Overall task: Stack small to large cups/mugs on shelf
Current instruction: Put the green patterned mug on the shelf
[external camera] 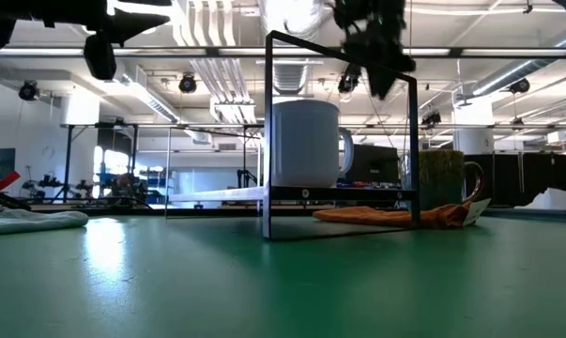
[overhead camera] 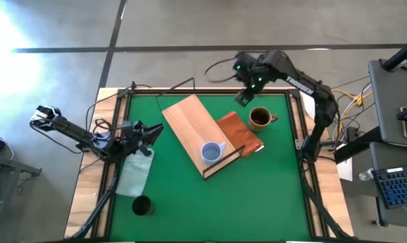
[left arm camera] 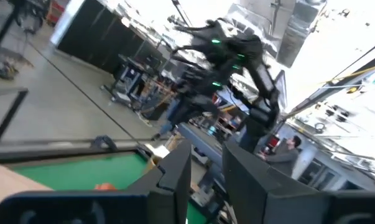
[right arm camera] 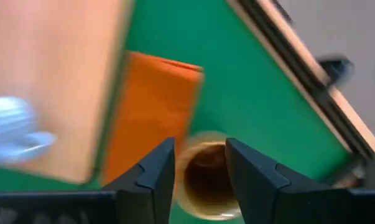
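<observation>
The light blue-grey mug (overhead camera: 212, 151) stands upright on the tan shelf board (overhead camera: 190, 121), near its near end; it also shows in the low view (external camera: 306, 143). The brown mug (overhead camera: 260, 117) stands on the green table, right of the board and beside the orange cloth. The black cup (overhead camera: 142, 205) stands at the near left. My right gripper (overhead camera: 243, 98) is open and empty, hovering above and a little beyond the brown mug, which shows between its fingers (right arm camera: 206, 180). My left gripper (overhead camera: 151, 132) is nearly shut and empty, left of the board.
An orange-brown folded cloth (overhead camera: 240, 133) lies against the board's right edge. A pale grey-green cloth (overhead camera: 134, 172) lies at the left, between my left gripper and the black cup. A black wire frame (external camera: 267, 131) stands at each end of the board. Green table stretches along the near side.
</observation>
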You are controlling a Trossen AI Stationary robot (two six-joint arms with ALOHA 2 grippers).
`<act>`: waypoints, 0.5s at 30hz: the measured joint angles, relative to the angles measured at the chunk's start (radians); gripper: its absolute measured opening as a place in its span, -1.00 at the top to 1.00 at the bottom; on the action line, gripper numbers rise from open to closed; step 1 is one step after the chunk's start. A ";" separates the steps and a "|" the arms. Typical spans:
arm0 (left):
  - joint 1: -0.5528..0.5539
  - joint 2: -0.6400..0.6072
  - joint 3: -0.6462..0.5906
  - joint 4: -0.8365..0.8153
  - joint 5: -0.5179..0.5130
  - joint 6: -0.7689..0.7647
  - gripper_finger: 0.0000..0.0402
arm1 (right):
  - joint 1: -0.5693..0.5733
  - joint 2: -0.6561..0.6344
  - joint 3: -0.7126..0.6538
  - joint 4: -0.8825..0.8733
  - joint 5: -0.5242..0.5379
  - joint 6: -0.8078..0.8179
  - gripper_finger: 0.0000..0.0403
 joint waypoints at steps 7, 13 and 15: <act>0.000 0.000 0.000 -0.061 0.015 -0.055 0.62 | -0.184 -0.111 -0.267 -0.005 -0.012 -0.067 0.20; 0.000 -0.006 -0.001 -0.125 0.020 -0.055 0.61 | -0.233 -0.256 -0.501 0.083 -0.009 -0.037 -0.02; 0.000 -0.014 -0.002 -0.145 0.019 -0.056 0.59 | -0.234 -0.298 -0.573 0.156 -0.009 -0.036 -0.07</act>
